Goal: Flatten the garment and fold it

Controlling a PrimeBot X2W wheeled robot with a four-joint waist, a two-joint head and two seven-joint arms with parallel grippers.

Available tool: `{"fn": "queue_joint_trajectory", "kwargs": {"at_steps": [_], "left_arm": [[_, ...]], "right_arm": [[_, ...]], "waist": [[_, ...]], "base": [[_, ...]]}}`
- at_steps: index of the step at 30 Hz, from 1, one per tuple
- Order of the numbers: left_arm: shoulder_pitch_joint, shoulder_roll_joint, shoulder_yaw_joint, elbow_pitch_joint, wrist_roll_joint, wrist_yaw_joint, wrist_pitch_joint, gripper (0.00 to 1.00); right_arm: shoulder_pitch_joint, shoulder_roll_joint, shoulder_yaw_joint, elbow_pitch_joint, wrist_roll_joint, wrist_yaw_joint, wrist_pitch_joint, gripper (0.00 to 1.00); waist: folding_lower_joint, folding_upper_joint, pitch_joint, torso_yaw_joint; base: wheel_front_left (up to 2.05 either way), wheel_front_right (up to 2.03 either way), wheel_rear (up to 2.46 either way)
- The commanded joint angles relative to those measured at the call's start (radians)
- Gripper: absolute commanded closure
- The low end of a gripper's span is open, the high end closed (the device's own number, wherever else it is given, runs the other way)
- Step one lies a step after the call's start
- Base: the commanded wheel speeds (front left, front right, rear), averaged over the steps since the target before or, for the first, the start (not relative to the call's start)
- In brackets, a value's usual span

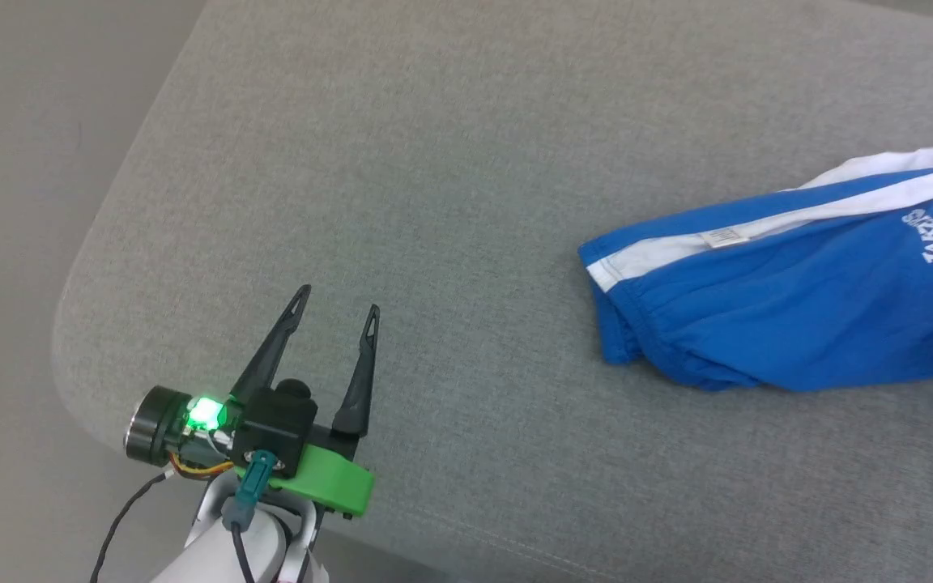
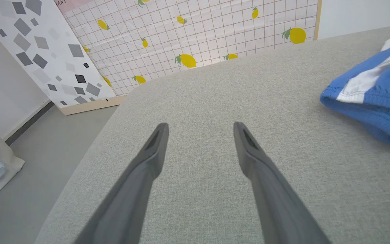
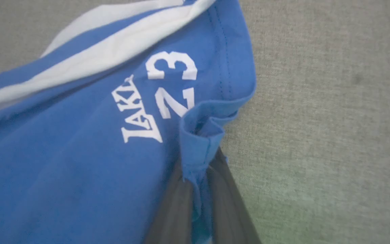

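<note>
Toward the right of the grey table (image 1: 434, 162) the garment (image 1: 798, 316) lies bunched, the right end effector (image 3: 198, 164) pinching a hem fold, so the open left end effector (image 1: 338, 298) should take the opposite end and both pull it flat.

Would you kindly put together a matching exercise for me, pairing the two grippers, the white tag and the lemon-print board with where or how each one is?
Column one:
1. left gripper
2. right gripper
3. white tag
4. lemon-print board

Column two:
A. on the white stripe of the garment
B. shut on a fold of the garment's blue edge
C. beyond the far edge of the grey surface
D. open, over bare grey surface

Pairs: 1-D, 2-B, 3-A, 4-C.
</note>
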Motion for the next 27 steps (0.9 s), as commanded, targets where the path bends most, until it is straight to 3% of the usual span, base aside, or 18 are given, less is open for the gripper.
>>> {"fn": "queue_joint_trajectory", "kwargs": {"at_steps": [1,7,10,16,22,27], "left_arm": [[0.011,-0.002,0.004,0.007,0.002,-0.008,-0.005,0.0],[0.028,0.004,0.01,0.021,-0.008,-0.02,-0.005,0.0],[0.051,0.01,0.012,0.024,-0.019,-0.026,-0.005,0.0],[0.055,0.007,0.003,0.025,-0.027,-0.037,-0.004,0.0],[0.053,0.008,-0.003,0.028,-0.033,-0.041,0.0,0.0],[0.06,0.018,-0.008,0.035,-0.042,-0.047,0.009,0.0]], "right_arm": [[0.038,0.018,-0.008,0.017,0.004,0.006,-0.015,1.0],[0.077,0.048,-0.095,-0.017,0.019,0.006,-0.075,1.0],[0.194,0.115,-0.25,-0.094,-0.009,0.006,-0.078,1.0],[0.276,0.199,-0.361,-0.141,-0.068,0.006,-0.085,1.0],[0.251,0.244,-0.347,-0.182,-0.041,0.006,-0.153,1.0],[0.231,0.256,-0.227,-0.258,0.035,0.006,-0.2,1.0]], "waist": [[0.0001,0.0,-0.034,-0.025],[0.0001,0.0,-0.097,-0.07],[0.0001,0.0,-0.141,-0.123],[0.0001,0.0,-0.149,-0.149],[0.0001,0.0,-0.157,-0.157],[0.0001,0.0,-0.185,-0.145]], "base": [[0.0,0.0,0.0],[0.0,0.0,0.0],[0.0,0.0,0.0],[0.0,0.0,0.0],[0.0,0.0,0.0],[0.0,0.0,0.0]]}}
